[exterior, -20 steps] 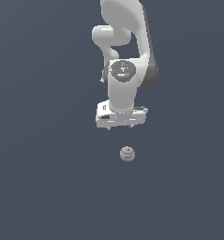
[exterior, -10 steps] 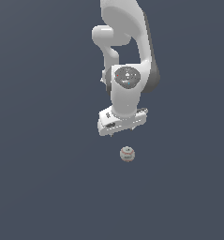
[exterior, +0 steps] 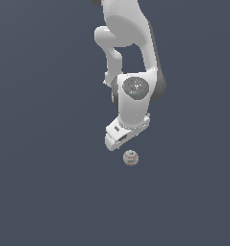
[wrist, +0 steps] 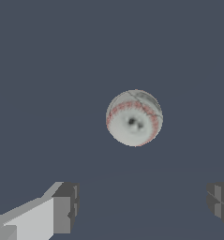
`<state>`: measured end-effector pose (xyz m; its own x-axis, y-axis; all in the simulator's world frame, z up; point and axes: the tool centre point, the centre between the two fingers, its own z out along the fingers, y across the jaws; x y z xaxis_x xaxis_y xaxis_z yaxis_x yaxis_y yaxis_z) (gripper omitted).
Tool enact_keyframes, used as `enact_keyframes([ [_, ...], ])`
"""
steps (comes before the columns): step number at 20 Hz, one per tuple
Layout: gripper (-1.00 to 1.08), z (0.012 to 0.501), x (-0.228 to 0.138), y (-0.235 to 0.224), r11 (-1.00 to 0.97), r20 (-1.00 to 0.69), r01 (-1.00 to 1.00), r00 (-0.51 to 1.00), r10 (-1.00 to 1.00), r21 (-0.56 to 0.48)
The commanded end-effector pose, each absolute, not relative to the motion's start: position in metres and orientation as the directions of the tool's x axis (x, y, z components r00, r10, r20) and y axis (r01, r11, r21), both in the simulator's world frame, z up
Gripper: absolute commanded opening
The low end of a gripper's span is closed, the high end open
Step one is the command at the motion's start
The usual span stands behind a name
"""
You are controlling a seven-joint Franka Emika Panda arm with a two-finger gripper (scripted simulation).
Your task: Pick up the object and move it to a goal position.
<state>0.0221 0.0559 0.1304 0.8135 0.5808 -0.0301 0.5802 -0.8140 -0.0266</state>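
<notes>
1. The baseball (exterior: 131,157) sits alone on the dark bench (exterior: 44,192), just below the arm's hand in the exterior view, slightly to that view's right.
2. The pincer (wrist: 141,206) is spread wide and holding nothing; in the wrist view the ball lies ahead of the gap, not between the fingers (wrist: 66,206).
3. It's round, so I'd guess no axis matters, just centering over it.

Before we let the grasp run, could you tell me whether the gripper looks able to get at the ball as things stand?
Probably yes. The ball lies alone on the bare surface, nothing around it. The gripper is open, its fingers set wider than the ball, which lies just beyond them.
</notes>
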Motion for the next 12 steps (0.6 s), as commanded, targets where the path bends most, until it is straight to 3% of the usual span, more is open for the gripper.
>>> enact_keyframes([
  [1,1.00,0.127,0.027,0.059,-0.766,-0.026,0.643,0.765,0.643,-0.025],
  [12,1.00,0.110,0.048,0.070,-0.514,-0.010,0.858,0.513,0.858,-0.013],
])
